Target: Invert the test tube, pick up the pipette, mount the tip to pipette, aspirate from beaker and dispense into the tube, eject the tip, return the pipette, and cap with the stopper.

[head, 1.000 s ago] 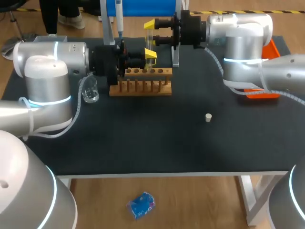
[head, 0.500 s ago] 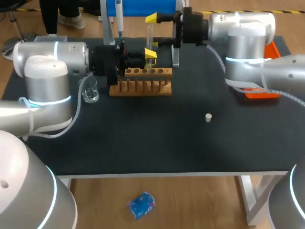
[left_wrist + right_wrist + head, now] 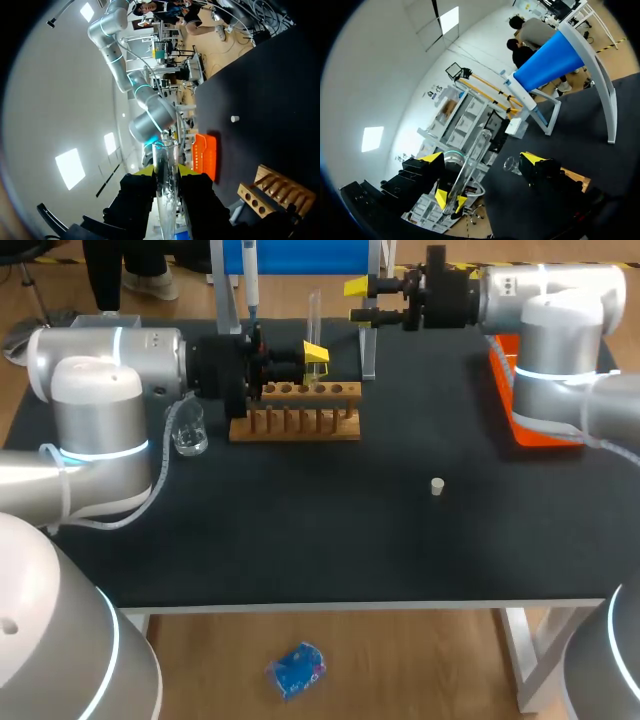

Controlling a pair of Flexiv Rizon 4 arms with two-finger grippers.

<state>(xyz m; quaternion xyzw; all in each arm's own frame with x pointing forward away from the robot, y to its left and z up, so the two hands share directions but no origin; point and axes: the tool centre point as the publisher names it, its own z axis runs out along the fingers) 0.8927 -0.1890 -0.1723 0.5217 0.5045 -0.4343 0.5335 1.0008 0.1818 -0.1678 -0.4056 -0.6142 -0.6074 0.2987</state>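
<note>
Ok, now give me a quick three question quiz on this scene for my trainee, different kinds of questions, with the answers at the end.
1. True or false: the right gripper is shut on the test tube.
2. Where is the stopper? A: in the mouth of the test tube. B: lying on the table, apart from the rack. C: in the right gripper.
3. Which gripper holds the test tube about level?

Key: 1 false, it is open and apart from the tube. 2 B. 3 the left gripper.
</note>
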